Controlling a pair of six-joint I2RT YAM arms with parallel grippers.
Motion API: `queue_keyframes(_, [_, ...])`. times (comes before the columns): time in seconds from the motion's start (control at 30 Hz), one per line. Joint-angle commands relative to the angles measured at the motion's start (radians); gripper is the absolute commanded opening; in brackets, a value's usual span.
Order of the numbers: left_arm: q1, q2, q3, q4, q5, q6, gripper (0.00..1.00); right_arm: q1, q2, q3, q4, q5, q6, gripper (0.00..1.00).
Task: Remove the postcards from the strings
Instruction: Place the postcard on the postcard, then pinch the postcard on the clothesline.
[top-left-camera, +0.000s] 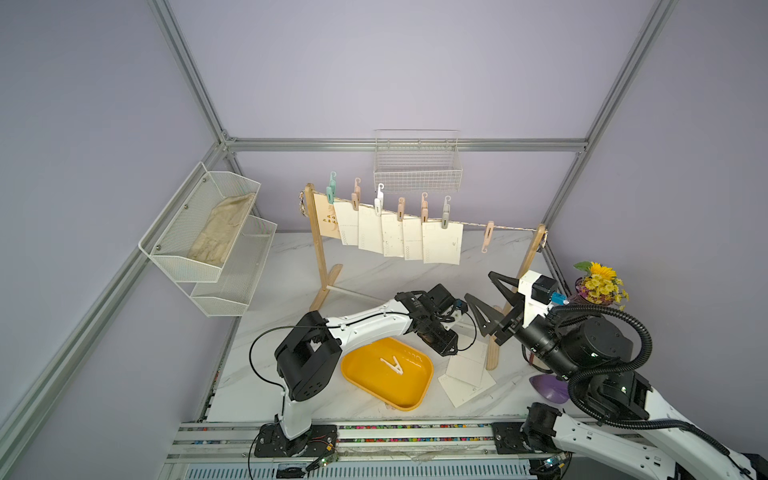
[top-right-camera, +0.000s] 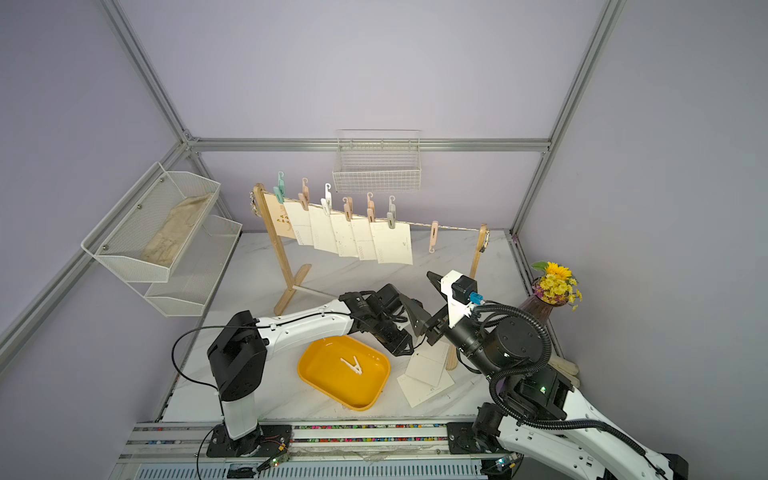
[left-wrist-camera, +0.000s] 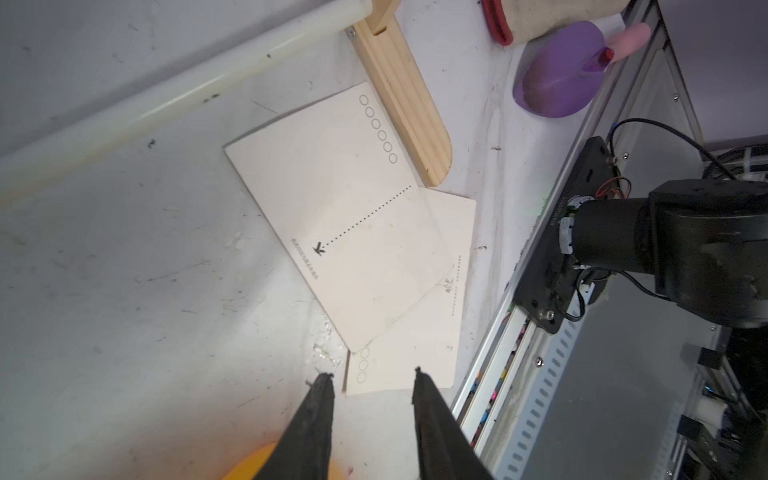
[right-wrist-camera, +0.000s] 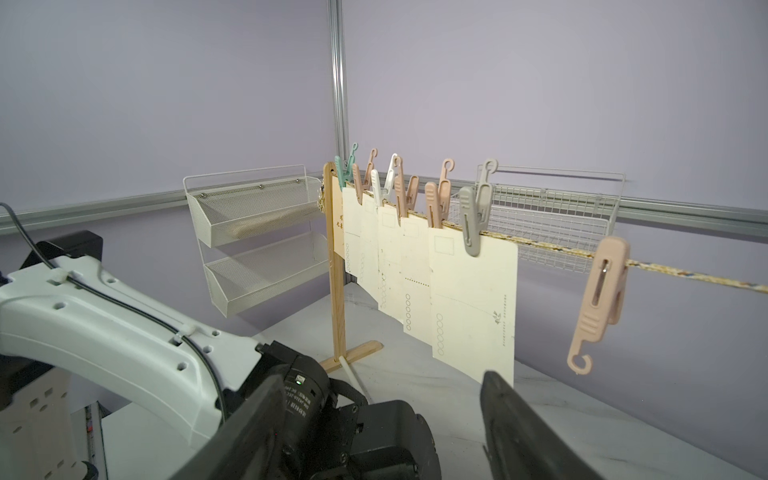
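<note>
The left gripper (left-wrist-camera: 372, 374) hangs part-open and empty over two overlapped postcards (left-wrist-camera: 345, 216) lying on the table (left-wrist-camera: 124, 270), the right gripper (right-wrist-camera: 384, 376) gapes wide, holding nothing, and farther back the other postcards (right-wrist-camera: 473, 299) hang pegged on the string (right-wrist-camera: 552, 249)

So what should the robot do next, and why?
Probably the right gripper should reach forward to the nearest hanging postcard, under the grey clothespin. Its jaws are open and empty, facing it; two postcards already lie on the table, others hang on the string.
</note>
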Motion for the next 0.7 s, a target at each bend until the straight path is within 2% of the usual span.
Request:
queue_keyframes(0.0, [0.013,-0.149,0.057,-0.008,-0.138,0.101,0.35,0.001,0.011,0.049,0.040,-0.001,-0.016,0.75])
queue_keyframes(0.1, [0.013,-0.285,0.007,0.055,-0.237,0.191,0.37,0.001,0.034,0.089,0.057,-0.008,0.004,0.80])
queue_keyframes(0.2, [0.014,-0.479,-0.143,0.246,-0.285,0.278,0.48,0.002,0.112,0.174,0.050,0.119,0.052,0.81])
queue_keyframes(0.3, [0.016,-0.660,-0.309,0.466,-0.334,0.328,0.63,0.001,0.228,0.285,0.047,0.115,0.055,0.81])
queue_keyframes(0.37, [0.025,-0.751,-0.385,0.578,-0.361,0.353,0.67,0.001,0.306,0.377,0.026,0.109,0.046,0.83])
queue_keyframes(0.47, [0.056,-0.813,-0.424,0.653,-0.371,0.356,0.73,-0.007,0.423,0.526,-0.035,0.096,0.030,0.85])
queue_keyframes(0.53, [0.090,-0.808,-0.401,0.647,-0.349,0.348,0.73,-0.047,0.516,0.643,-0.125,0.034,0.049,0.85])
queue_keyframes(0.63, [0.159,-0.784,-0.378,0.658,-0.254,0.310,0.73,-0.203,0.639,0.824,-0.277,-0.199,0.139,0.85])
queue_keyframes(0.67, [0.186,-0.774,-0.372,0.674,-0.205,0.290,0.74,-0.241,0.648,0.840,-0.281,-0.238,0.153,0.84])
